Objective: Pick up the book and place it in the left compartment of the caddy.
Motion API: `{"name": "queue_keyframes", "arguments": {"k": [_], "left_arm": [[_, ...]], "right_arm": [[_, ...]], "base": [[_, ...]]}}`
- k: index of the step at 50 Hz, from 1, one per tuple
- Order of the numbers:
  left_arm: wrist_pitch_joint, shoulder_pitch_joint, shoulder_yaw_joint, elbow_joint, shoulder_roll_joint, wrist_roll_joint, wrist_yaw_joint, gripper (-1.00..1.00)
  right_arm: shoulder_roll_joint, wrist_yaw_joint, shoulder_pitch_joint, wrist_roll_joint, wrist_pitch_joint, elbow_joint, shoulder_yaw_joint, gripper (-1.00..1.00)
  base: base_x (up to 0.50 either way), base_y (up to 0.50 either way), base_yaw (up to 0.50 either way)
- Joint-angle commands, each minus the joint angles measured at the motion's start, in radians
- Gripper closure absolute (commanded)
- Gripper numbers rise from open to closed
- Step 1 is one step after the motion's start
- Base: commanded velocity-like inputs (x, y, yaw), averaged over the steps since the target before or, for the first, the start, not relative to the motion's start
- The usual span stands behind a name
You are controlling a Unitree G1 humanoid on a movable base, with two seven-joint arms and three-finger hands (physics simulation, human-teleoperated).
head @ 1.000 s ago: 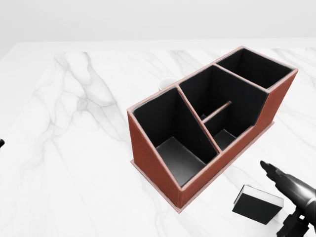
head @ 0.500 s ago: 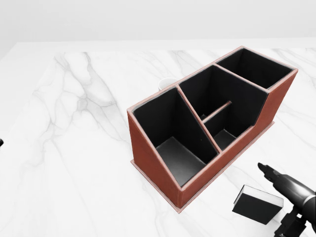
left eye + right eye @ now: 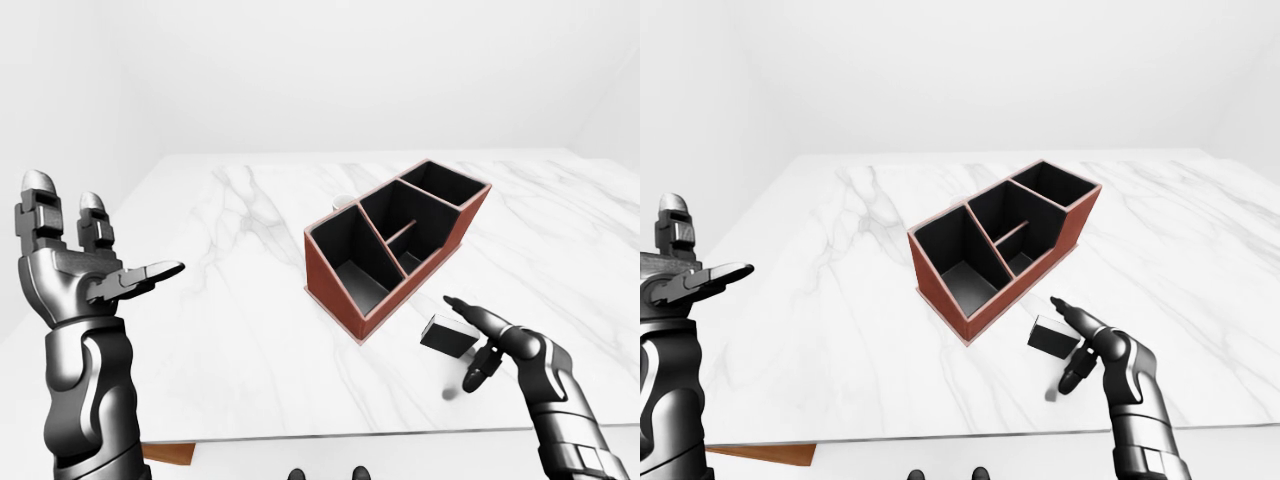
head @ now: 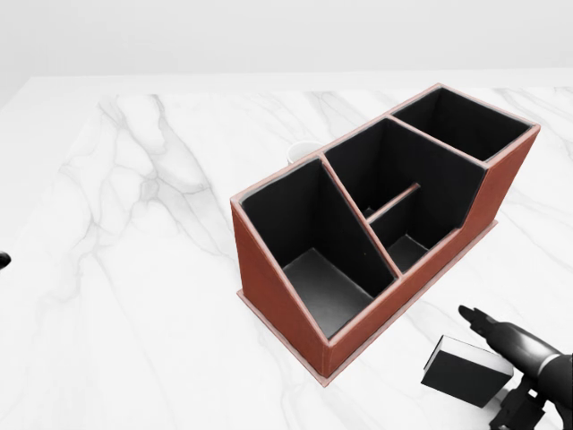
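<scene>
1. The left hand is raised at the left of the left-eye view, its fingers spread apart and holding nothing.
2. The caddy stands on the marble worktop, its compartments empty.
3. The book lies on the worktop just right of the caddy's near end.
4. The right hand hovers just beside the book, its fingers apart.

Bright, even, diffuse light; no visible source. Renders sharp throughout, no blur, no edge distortion. Marble tabletop near overexposed, veins pale. Caddy interior very dark, detail lost. Soft small shadow under right hand in left-eye view. No glare.
</scene>
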Motion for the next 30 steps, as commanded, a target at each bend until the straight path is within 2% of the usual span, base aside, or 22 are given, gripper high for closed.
{"name": "queue_keyframes", "arguments": {"k": [1, 12, 13, 14, 15, 30], "left_arm": [[0.000, 0.001, -0.002, 0.007, -0.002, 0.003, -0.003, -1.00], [0.000, 0.000, 0.003, -0.013, 0.003, -0.005, 0.008, -1.00], [0.000, 0.000, 0.002, -0.010, 0.002, -0.004, 0.006, -1.00], [0.000, 0.000, 0.002, -0.008, 0.002, -0.003, 0.005, -1.00], [0.000, 0.000, 0.002, -0.008, 0.001, -0.003, 0.005, -1.00], [0.000, 0.003, 0.004, -0.021, -0.001, -0.003, 0.005, -1.00]], "right_arm": [[-0.008, -0.005, -0.021, 0.020, 0.000, 0.063, 0.016, -1.00], [0.002, -0.087, -0.069, 0.070, 0.000, 0.227, 0.052, -1.00], [0.001, -0.093, -0.073, 0.077, 0.000, 0.240, 0.055, -0.88], [0.000, -0.093, -0.070, 0.079, 0.000, 0.232, 0.059, -0.26], [0.001, -0.084, -0.063, 0.080, 0.000, 0.212, 0.062, 0.98], [-0.002, -0.047, -0.028, 0.061, 0.000, 0.107, 0.045, 1.00]], "base": [[0.00, 0.00, 0.00], [0.00, 0.00, 0.00], [0.00, 0.00, 0.00], [0.00, 0.00, 0.00], [0.00, 0.00, 0.00], [0.00, 0.00, 0.00]]}}
